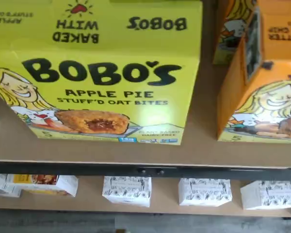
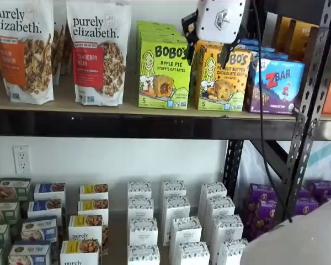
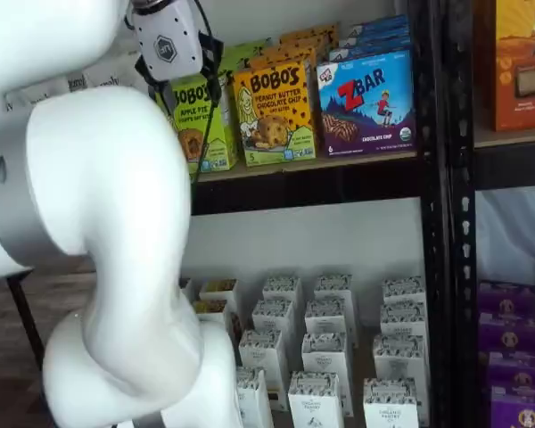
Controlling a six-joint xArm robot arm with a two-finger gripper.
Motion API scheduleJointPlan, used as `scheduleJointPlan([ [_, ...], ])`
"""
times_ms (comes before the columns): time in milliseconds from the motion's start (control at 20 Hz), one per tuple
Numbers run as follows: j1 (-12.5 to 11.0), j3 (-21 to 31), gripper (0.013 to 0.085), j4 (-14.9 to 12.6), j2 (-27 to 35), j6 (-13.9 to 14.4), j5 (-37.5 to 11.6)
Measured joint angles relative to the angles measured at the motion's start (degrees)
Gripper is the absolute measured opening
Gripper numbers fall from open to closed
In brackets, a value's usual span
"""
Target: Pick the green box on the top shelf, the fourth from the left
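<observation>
The green box fills the wrist view close up, showing "BOBO'S APPLE PIE" and a blonde girl. It stands upright on the top shelf in both shelf views, as the lime-green box between granola bags and a yellow-orange carton. My arm hides part of the green box. My gripper hangs in front of the shelf at the height of the box tops. Its black fingers stand apart with nothing between them. The gripper sits before the green box's upper part, apart from it.
A yellow-orange Bobo's carton stands right beside the green box, then a blue ZBar carton. Purely Elizabeth bags stand to its left. A black cable hangs by the perforated upright. Several small white boxes fill the lower shelf.
</observation>
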Motion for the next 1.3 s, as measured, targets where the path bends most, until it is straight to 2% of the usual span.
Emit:
scheduleJointPlan([
  [500, 0.6, -3.3, 0.0850, -0.8, 4.1, 0.7, -1.2],
  [950, -0.1, -5.3, 0.0850, -1.7, 6.9, 0.4, -3.9],
  [1300, -0.9, -7.2, 0.0850, -0.9, 9.2, -0.5, -2.9],
])
